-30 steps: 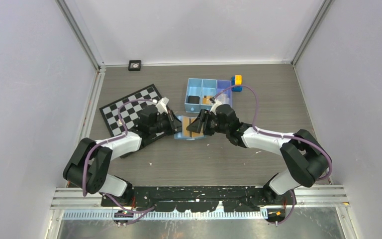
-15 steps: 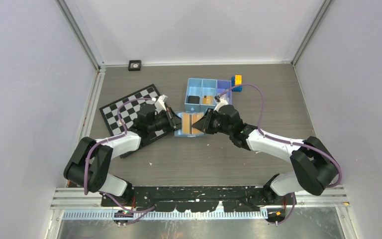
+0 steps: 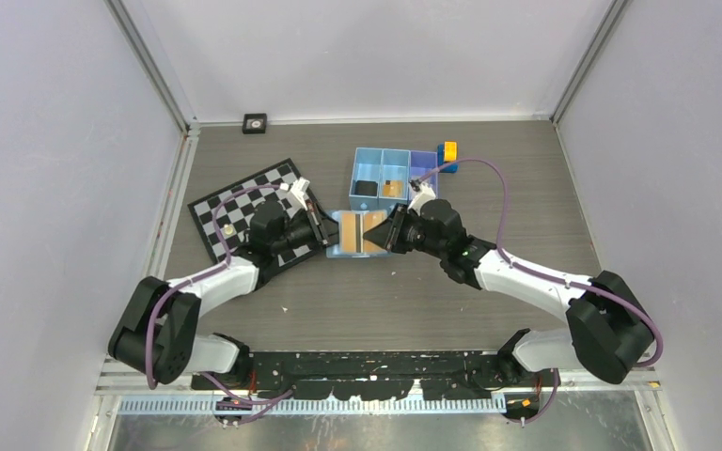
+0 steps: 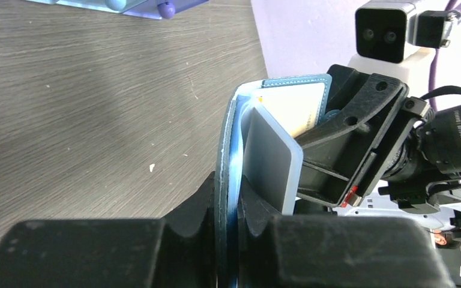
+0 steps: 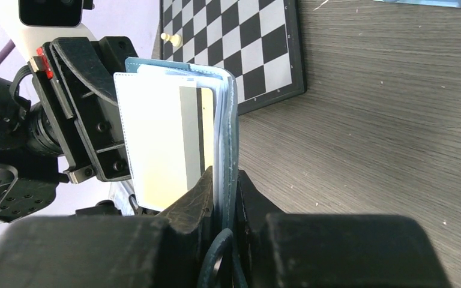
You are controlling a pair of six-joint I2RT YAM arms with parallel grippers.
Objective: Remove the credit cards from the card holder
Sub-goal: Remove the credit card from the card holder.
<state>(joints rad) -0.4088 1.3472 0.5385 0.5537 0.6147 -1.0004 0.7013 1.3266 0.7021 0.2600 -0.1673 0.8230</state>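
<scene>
**Top view.** The card holder [image 3: 350, 252] hangs open at the centre of the frame, just below the blue tray [image 3: 382, 150] and right of the chessboard [image 3: 244, 211]. It is stretched between the two claws. The left claw [image 3: 327, 228] has its left edge and the right claw [image 3: 390, 230] has its right edge. A tan card [image 3: 367, 233] shows on the open face. Both arms reach forward and low, with forearms slanting inward so the wrists face each other across the holder.

**Left wrist view.** The left claw [image 4: 228, 201], at bottom centre, is narrow and pinches the holder's dark blue cover, which runs straight up the frame. A pale card [image 4: 268, 162] stands out of its pocket just right of the fingers. Its long axis points up the frame towards the right claw [image 4: 330, 138].

**Right wrist view.** The right claw [image 5: 222, 192], at bottom centre, is closed on the other flap. A whitish card with a grey stripe [image 5: 159, 144] lies left of that flap, with its long side upright in the frame. It sits between these fingers and the left claw [image 5: 90, 126].

The cards sit in the gap between the claws, just beside each set of fingers, and both claws are busy with the covers. One claw would probably have to let go and re-grip a card edge, then draw it along its long axis.
</scene>
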